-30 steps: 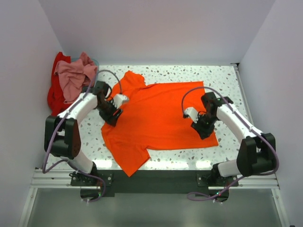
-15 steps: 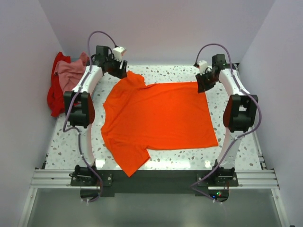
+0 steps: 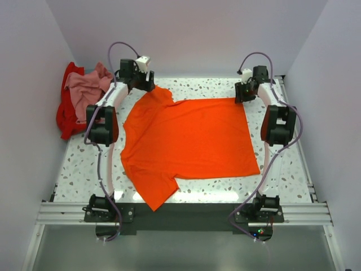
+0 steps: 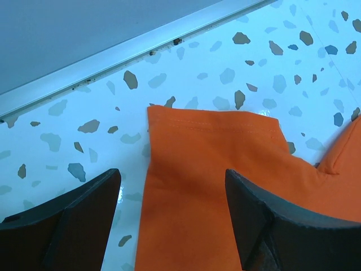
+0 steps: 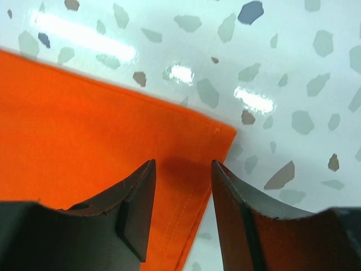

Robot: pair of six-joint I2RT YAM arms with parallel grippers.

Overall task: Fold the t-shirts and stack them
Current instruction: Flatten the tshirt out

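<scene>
Overhead view, clock directions taken from the table centre with 6 o'clock at the arm bases. The orange t-shirt lies spread flat across the middle of the speckled table, shoulders toward 9 o'clock and hem toward 3 o'clock. Its near sleeve reaches the table's near edge at 7 o'clock. The pink t-shirt sits crumpled on top of the red t-shirt in a heap at 10 o'clock, against the left wall and apart from the orange cloth. The left arm stretches along the strip of table between that heap and the orange t-shirt.

The left gripper is at 11 o'clock above the far sleeve. In the left wrist view its jaws stand wide apart, one finger over bare table and the other over the cloth, and the sleeve's stitched edge points toward the metal rail at the table's far border. The right gripper is at 2 o'clock above the far hem corner. In the right wrist view its jaws are parted with cloth visible between them. Whether any finger touches the cloth cannot be told. Purple cables loop above both wrists
</scene>
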